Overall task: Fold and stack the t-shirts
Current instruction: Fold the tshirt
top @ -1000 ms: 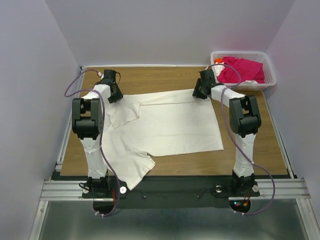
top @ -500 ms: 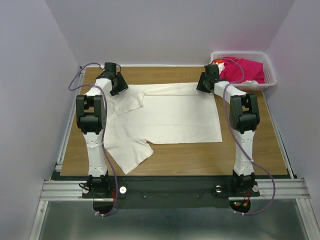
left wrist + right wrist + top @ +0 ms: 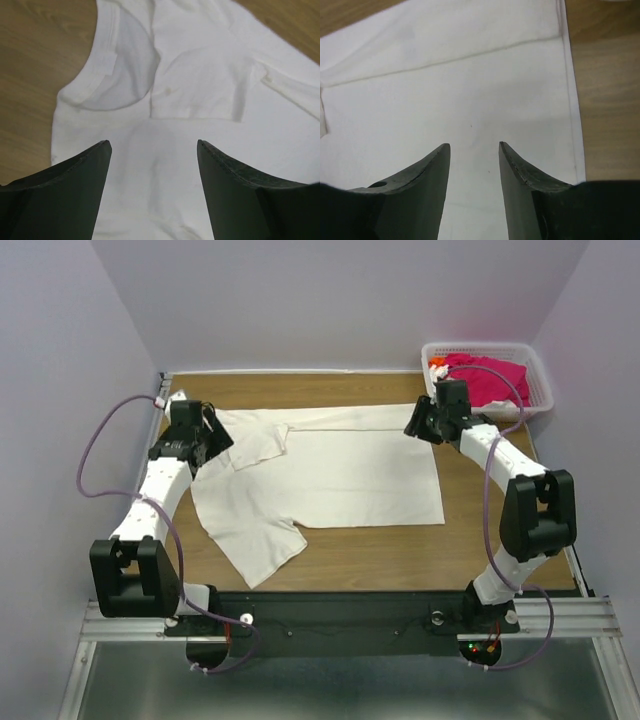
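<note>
No readable text anywhere, neck label inside the off-white t-shirt blank, no brands, no numbers

The left gripper hides part of the left edge of the white shirt; both wrist views crop that shirt; beyond its far right corner, an orange scrap is too small to name.

The basket blocks the corner beyond the right claw.
</note>
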Available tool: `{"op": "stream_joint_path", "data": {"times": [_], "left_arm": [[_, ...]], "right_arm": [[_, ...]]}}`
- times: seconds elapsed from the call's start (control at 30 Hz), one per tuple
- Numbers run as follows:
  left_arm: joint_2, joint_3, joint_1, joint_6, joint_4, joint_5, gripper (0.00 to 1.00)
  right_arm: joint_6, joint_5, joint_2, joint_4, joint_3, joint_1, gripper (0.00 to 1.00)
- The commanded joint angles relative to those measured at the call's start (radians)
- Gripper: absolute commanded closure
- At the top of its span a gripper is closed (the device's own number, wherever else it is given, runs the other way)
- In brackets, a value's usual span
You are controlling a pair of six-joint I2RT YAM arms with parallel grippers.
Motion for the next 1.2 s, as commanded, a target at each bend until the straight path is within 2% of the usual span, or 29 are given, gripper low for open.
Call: {"op": "stream_joint_path", "data": {"times": [0.0, 0.13, 0.43, 0.67, 0.83, 0.93, 1.1, 1.17], "left_arm": [[-0.088, -0.193, 0.003, -0.047, -0.073, -0.02, 0.2], [-0.178, -0.32, 0.015, -0.093, -0.116, -0.011, 0.2], [-0.211, -0.379, 0.025, -0.121, -0.184, -0.069, 0.21], [-0.126, -0.364, 0.069, -0.112, -0.22, -0.074, 0.22], [-0.005, -0.354, 0.087, -0.11, -0.251, -0.074, 0.24], [0.012, -0.354, 0.087, -0.115, -0.26, -0.08, 0.26], [0.024, -0.354, 0.087, -0.112, -0.273, -0.075, 0.3], [0.038, -0.357, 0.087, -0.11, -0.257, -0.071, 0.36]], "right_arm": [[0.035, -0.051, -0.079, -0.046, -0.135, 0.005, 0.51], [0.077, -0.028, -0.188, -0.067, -0.305, 0.003, 0.5], [0.107, 0.049, -0.243, -0.123, -0.431, 0.002, 0.5], [0.12, 0.142, -0.253, -0.237, -0.446, -0.007, 0.49], [0.129, 0.164, -0.274, -0.255, -0.456, -0.02, 0.48], [0.138, 0.155, -0.276, -0.258, -0.463, -0.021, 0.48], [0.14, 0.176, -0.288, -0.259, -0.482, -0.026, 0.48], [0.135, 0.181, -0.288, -0.258, -0.488, -0.027, 0.49]]}}
